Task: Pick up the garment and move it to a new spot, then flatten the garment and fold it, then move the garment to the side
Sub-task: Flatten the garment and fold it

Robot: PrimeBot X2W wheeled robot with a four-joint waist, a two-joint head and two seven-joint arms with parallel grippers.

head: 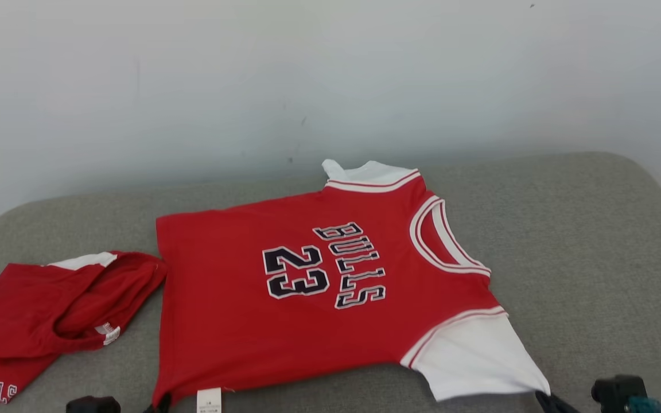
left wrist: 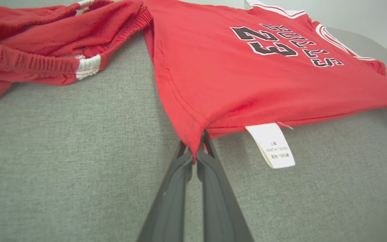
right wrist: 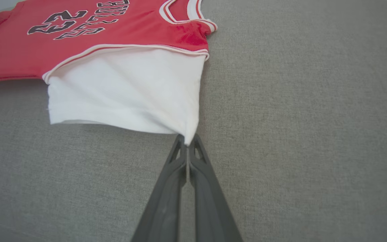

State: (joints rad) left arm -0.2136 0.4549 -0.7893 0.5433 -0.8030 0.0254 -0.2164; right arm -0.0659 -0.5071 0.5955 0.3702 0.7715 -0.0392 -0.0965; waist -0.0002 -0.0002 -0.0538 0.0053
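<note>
The garment (head: 238, 321) is a red jersey with white sleeves and dark "BULLS 23" lettering. It lies spread face up on the grey table (head: 594, 258), its neck to the right. My left gripper (head: 159, 402) is at its near left corner. In the left wrist view, the left gripper (left wrist: 195, 148) is shut on the corner of the garment's red hem (left wrist: 230, 77), beside a white care label (left wrist: 272, 146). My right gripper (head: 545, 398) is at the near right. In the right wrist view, it (right wrist: 187, 143) is shut on the corner of the white sleeve (right wrist: 123, 87).
Crumpled red shorts (head: 49, 310) lie at the table's left, touching the jersey's left edge; the left wrist view shows the shorts (left wrist: 45, 43) close by. A pale wall (head: 307, 74) stands behind the table. Bare grey cloth lies right of the jersey.
</note>
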